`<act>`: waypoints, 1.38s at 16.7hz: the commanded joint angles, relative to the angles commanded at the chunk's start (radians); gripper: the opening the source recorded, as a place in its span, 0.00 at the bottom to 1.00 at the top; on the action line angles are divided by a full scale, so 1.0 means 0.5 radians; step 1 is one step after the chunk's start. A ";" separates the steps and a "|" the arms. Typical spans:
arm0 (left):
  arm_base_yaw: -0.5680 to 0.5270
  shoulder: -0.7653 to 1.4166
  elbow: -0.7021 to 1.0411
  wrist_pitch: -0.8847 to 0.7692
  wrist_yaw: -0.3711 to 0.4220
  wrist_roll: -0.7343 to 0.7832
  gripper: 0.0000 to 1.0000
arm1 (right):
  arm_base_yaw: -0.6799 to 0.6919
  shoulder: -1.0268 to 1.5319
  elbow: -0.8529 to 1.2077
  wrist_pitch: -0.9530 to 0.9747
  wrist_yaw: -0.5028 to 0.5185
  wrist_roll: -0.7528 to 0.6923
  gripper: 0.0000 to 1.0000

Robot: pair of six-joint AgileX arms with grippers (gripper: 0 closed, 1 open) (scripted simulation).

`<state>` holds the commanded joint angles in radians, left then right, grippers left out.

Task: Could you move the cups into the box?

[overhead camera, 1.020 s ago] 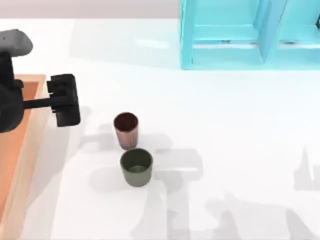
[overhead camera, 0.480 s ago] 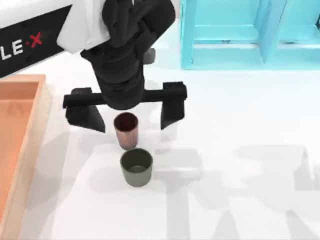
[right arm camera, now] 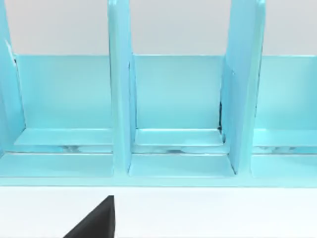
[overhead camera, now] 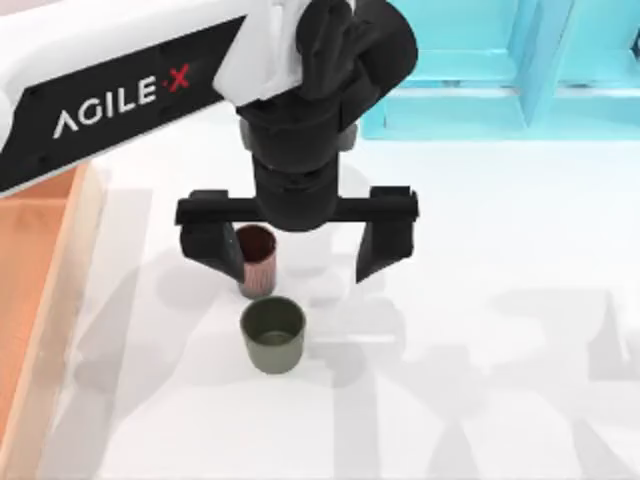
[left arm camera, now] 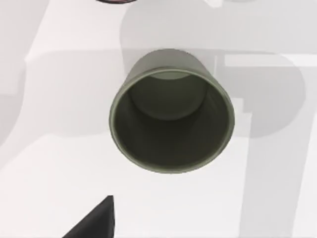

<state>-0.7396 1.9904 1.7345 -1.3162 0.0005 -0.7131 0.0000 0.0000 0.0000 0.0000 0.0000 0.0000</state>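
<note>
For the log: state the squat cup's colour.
Olive-green squat cup, plain and unpatterned; the left wrist view shows it best.

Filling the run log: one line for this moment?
left gripper: open, above cups | olive-green cup: on table | ribbed cup: on table | box: left

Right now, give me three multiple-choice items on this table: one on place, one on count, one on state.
1. The wooden box lies at the table's: A left edge; B right edge; C middle.
2. Cups on the table: A one; B two; C three.
3. The left gripper has its fingers: A shut on the box; B open above the cups; C shut on the frame.

Answers: 1 A, its tan rim runs down the top view's left. 2 B, a ribbed reddish-brown cup and an olive-green cup. 3 B, fingers spread wide.
</note>
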 joint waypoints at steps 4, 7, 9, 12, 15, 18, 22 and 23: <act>0.008 0.003 -0.037 0.038 0.000 0.005 1.00 | 0.000 0.000 0.000 0.000 0.000 0.000 1.00; 0.007 0.043 -0.193 0.230 0.000 0.008 1.00 | 0.000 0.000 0.000 0.000 0.000 0.000 1.00; 0.008 0.081 -0.329 0.421 0.001 0.009 1.00 | 0.000 0.000 0.000 0.000 0.000 0.000 1.00; 0.007 0.136 -0.519 0.668 0.001 0.009 1.00 | 0.000 0.000 0.000 0.000 0.000 0.000 1.00; 0.006 0.155 -0.582 0.737 0.001 0.008 1.00 | 0.000 0.000 0.000 0.000 0.000 0.000 1.00; 0.006 0.155 -0.582 0.737 0.001 0.008 1.00 | 0.000 0.000 0.000 0.000 0.000 0.000 1.00; 0.006 0.155 -0.582 0.737 0.001 0.008 0.70 | 0.000 0.000 0.000 0.000 0.000 0.000 1.00; 0.006 0.155 -0.582 0.737 0.001 0.008 0.62 | 0.000 0.000 0.000 0.000 0.000 0.000 1.00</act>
<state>-0.7366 2.0681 1.4436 -0.9476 0.0010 -0.7090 0.0000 0.0000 0.0000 0.0000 0.0000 0.0000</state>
